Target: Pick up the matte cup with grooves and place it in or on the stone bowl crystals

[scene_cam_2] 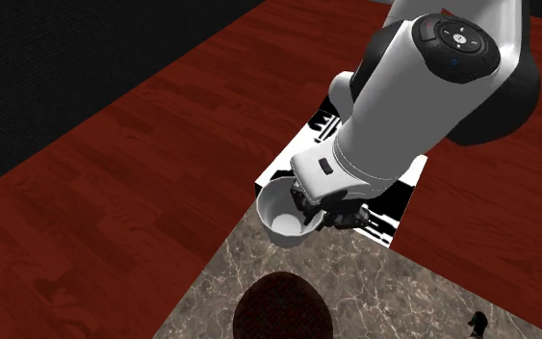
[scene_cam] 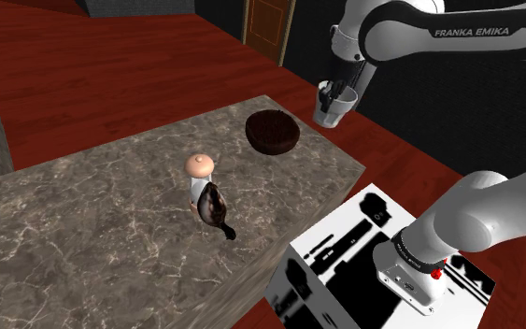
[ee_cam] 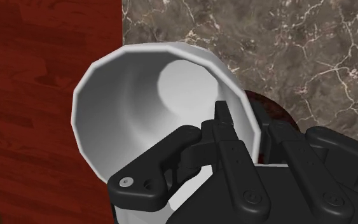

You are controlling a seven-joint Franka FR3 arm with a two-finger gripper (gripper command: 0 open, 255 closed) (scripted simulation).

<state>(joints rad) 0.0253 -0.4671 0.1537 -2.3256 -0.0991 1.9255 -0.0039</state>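
A plain white cup [scene_cam: 330,112] hangs in the air, my gripper [scene_cam: 337,93] shut on its rim. It hovers just off the marble table's edge, to the shoulder view's right of a dark round bowl [scene_cam: 272,131] standing on the table near that edge. In the wrist view one finger [ee_cam: 225,130] is inside the cup [ee_cam: 145,95] and the other is outside the wall, with a sliver of the dark bowl [ee_cam: 274,109] behind them. The second exterior view shows the cup [scene_cam_2: 283,214] tilted under the gripper [scene_cam_2: 331,207], apart from the bowl [scene_cam_2: 280,306].
On the marble table [scene_cam: 111,215] a small dark object with a handle lies mid-surface beside a white object with a peach top. The black-and-white stand [scene_cam: 345,252] is at the lower right. Red wooden floor [scene_cam: 111,65] surrounds the table; a door [scene_cam: 268,28] stands behind.
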